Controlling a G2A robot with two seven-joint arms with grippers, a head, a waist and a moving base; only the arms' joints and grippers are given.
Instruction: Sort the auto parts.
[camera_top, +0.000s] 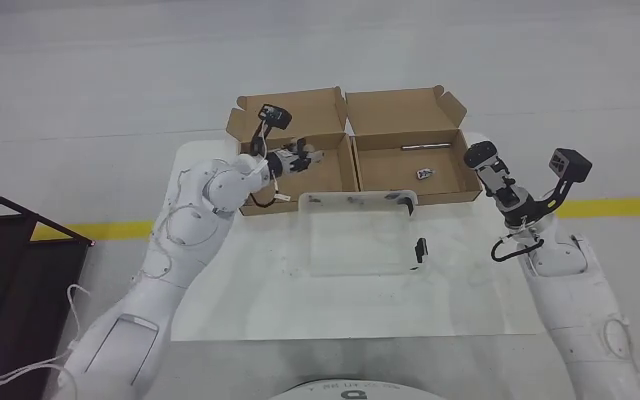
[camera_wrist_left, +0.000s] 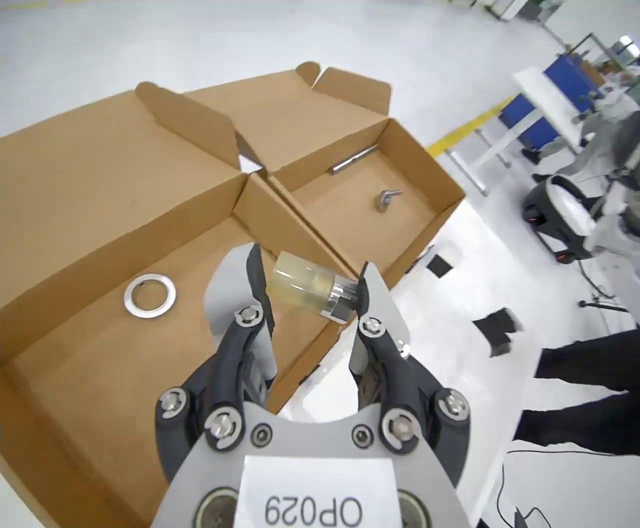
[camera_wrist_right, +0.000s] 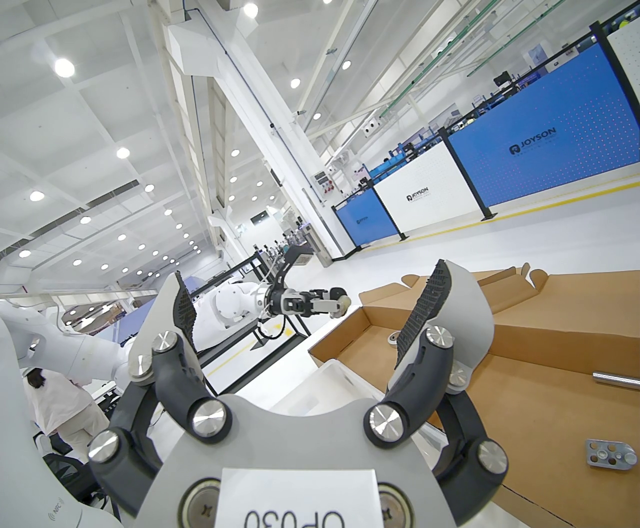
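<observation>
We see the translucent yellowish plastic cylinder with a metal end (camera_wrist_left: 300, 287) pinched in the left gripper (camera_wrist_left: 311, 277) above the left open cardboard box (camera_wrist_left: 75, 210), where a flat silver metal ring (camera_wrist_left: 150, 296) lies. The right gripper (camera_wrist_right: 310, 280), jaws spread and empty, hangs near the right open cardboard box (camera_top: 390, 165).

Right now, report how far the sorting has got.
Done: ring in the left box, rod and bracket in the right box. In hand: left jaws hold a cylinder over the left box. Left: nothing in the tray; right jaws open, empty.
</observation>
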